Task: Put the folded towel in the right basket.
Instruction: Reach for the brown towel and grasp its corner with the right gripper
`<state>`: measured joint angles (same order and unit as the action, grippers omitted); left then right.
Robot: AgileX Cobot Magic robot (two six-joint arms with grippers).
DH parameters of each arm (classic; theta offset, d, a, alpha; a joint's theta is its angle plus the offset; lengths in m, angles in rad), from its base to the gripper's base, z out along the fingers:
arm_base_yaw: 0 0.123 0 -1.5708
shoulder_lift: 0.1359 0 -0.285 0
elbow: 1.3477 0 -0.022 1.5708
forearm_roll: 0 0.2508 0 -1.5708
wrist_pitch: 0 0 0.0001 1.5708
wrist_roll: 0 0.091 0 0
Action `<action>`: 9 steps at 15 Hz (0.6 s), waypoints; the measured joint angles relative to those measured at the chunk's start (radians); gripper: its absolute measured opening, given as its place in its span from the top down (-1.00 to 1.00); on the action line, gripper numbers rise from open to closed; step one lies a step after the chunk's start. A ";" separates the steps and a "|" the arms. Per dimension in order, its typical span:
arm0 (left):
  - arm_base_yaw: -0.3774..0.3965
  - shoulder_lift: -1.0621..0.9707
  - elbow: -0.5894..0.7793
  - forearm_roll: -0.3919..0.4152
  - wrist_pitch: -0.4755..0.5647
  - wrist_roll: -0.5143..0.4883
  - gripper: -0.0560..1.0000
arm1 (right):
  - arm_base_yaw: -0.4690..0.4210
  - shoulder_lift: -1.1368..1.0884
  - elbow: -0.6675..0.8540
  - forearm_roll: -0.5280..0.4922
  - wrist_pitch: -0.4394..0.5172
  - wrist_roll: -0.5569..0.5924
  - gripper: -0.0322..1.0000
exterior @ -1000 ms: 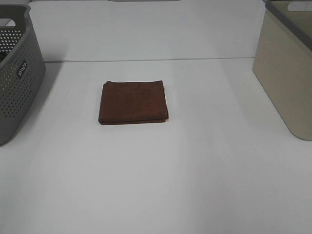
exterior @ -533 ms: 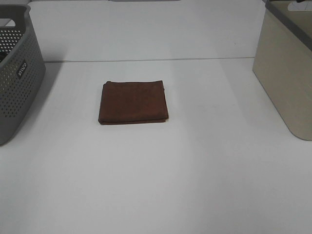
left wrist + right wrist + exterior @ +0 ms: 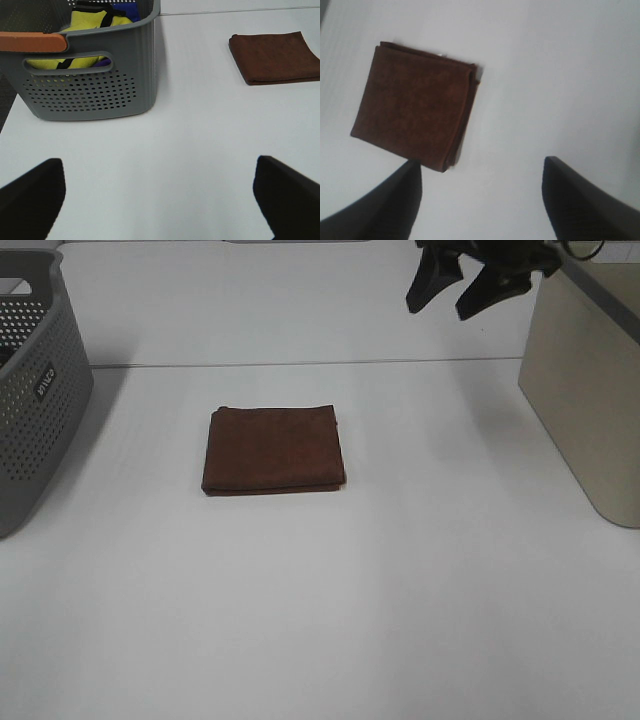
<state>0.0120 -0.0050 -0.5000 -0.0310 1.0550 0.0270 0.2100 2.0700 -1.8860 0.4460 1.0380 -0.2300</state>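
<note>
The folded brown towel (image 3: 274, 449) lies flat on the white table, left of centre. It also shows in the left wrist view (image 3: 274, 64) and the right wrist view (image 3: 415, 112). The right basket (image 3: 588, 380) is beige and stands at the table's right edge. My right gripper (image 3: 458, 288) is open and empty, high at the back right, well apart from the towel. In its wrist view the gripper (image 3: 480, 200) hangs above the table with the towel beyond it. My left gripper (image 3: 160, 200) is open and empty, out of the high view, held high enough to look down on the grey basket and the towel.
A grey perforated basket (image 3: 28, 390) stands at the left edge; in the left wrist view the basket (image 3: 90, 85) holds yellow and blue cloth. The white table (image 3: 400, 570) runs to a back edge line behind the towel.
My right gripper has come into the high view at the back right, near the beige basket. The towel and both baskets have not moved.
</note>
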 joint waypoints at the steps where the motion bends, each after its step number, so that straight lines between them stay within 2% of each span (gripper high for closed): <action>1: 0.000 0.000 0.000 0.000 0.000 0.000 -0.94 | 0.000 0.047 -0.024 0.051 0.039 0.000 -0.32; 4: 0.000 0.000 0.000 0.000 0.000 0.000 -0.94 | 0.000 0.199 -0.107 0.153 0.120 0.000 -0.32; 9: 0.000 0.000 0.000 0.000 0.000 0.000 -0.94 | 0.000 0.415 -0.228 0.307 0.150 -0.032 -0.32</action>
<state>0.0120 -0.0050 -0.5000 -0.0310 1.0550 0.0270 0.2100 2.4850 -2.1140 0.7530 1.1880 -0.2620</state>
